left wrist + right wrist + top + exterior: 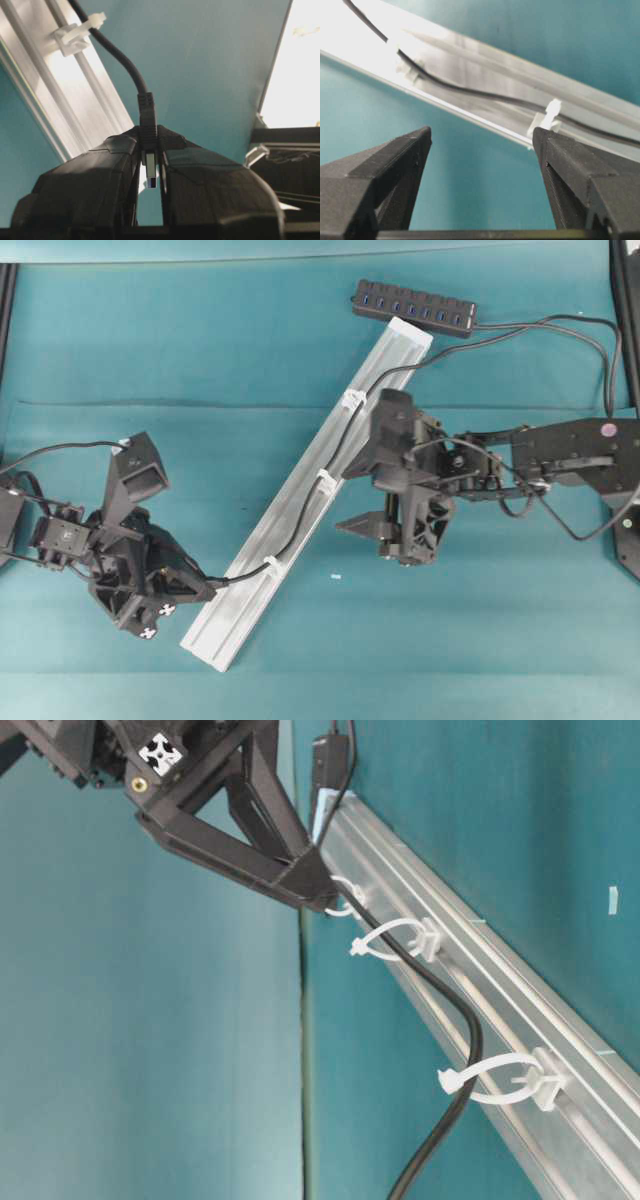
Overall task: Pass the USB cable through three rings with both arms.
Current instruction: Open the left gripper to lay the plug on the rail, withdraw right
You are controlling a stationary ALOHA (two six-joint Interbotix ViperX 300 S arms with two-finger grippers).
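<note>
Plug (150,170) visible only from left wrist

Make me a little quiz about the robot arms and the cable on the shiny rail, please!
1. True or false: the left gripper pinches the plug of the USB cable between its fingers.
2. How many white rings on the silver rail does the cable run through?
3. The right gripper is: A) shut on the cable, B) open and holding nothing, C) gripping the black hub.

Key:
1. True. The metal tip of the plug shows between the fingers.
2. Three.
3. B. Its fingers stand wide apart beside the rail.
</note>
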